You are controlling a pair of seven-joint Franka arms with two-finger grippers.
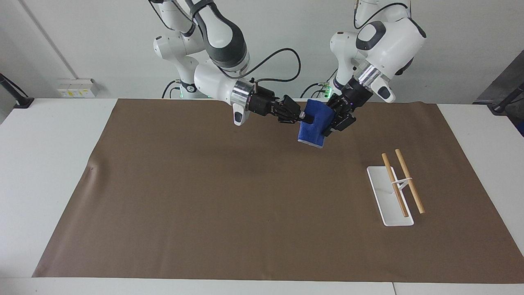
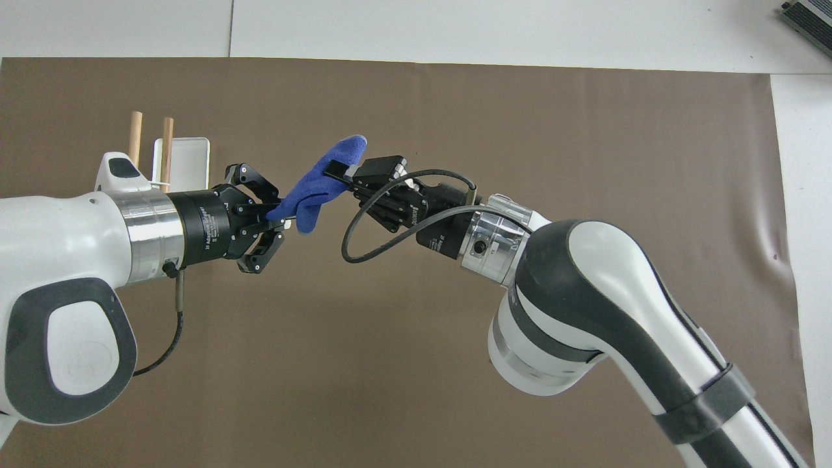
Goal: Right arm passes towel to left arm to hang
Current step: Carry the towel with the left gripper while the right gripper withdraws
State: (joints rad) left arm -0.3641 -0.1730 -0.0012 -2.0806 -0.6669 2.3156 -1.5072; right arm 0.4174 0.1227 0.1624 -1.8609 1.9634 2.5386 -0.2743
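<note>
The bright-blue towel [image 1: 313,125] [image 2: 318,188] hangs in the air over the brown mat, close to the robots' end. My right gripper [image 1: 306,118] [image 2: 336,173] is shut on one edge of it. My left gripper [image 1: 327,130] [image 2: 281,217] is shut on the other edge, so both hold the towel between them. The hanging rack [image 1: 402,181] [image 2: 151,144], with two wooden rods on a white base, stands on the mat toward the left arm's end of the table.
A brown mat [image 1: 229,213] [image 2: 520,117] covers most of the white table [image 1: 41,164]. The rack's white base [image 1: 393,215] lies farther from the robots than the towel.
</note>
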